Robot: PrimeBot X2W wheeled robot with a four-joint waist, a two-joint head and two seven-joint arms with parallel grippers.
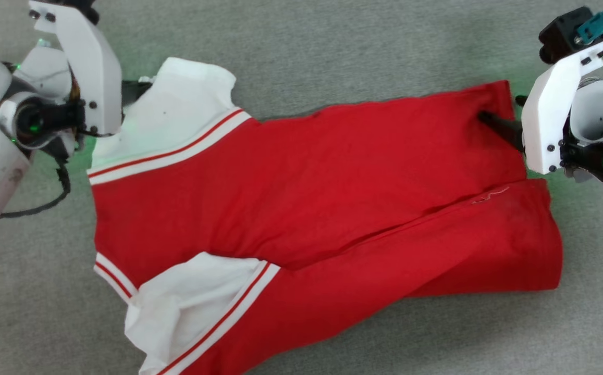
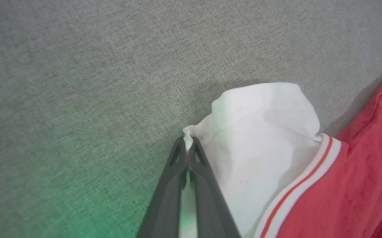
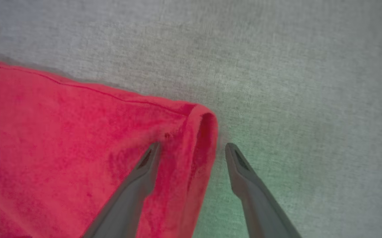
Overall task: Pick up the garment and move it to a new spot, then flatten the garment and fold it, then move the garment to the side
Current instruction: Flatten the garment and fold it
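- Flagging the setup: garment (image 1: 306, 182) is lying across the grey fabric surface (image 1: 332, 62), partly folded lengthwise, with the sleeves at the robot's left and the hem at its right.
- Left end effector (image 2: 187, 145) is pinching fully shut on just the tip of the upper white sleeve (image 2: 260, 132). That bite is looking thin, so I'm expecting the cloth to slip out under any real pull.
- Right end effector (image 3: 193, 147) is standing wide open and holding nothing. It's straddling the hem corner (image 3: 204, 119), one finger over red cloth and the other over bare surface.
- Closing from here is probably catching only the rolled edge or a single layer. I can't tell how many layers are sitting between the fingers.
- Lifting with only the left side gripped is risking a skewed drag that is undoing the fold.
- Pulling by the sleeve is loading thin cloth rather than the body, so tension is likely going uneven.
- Lower sleeve (image 1: 186, 297) is lying crumpled and loose, so it's likely flopping out during any move.
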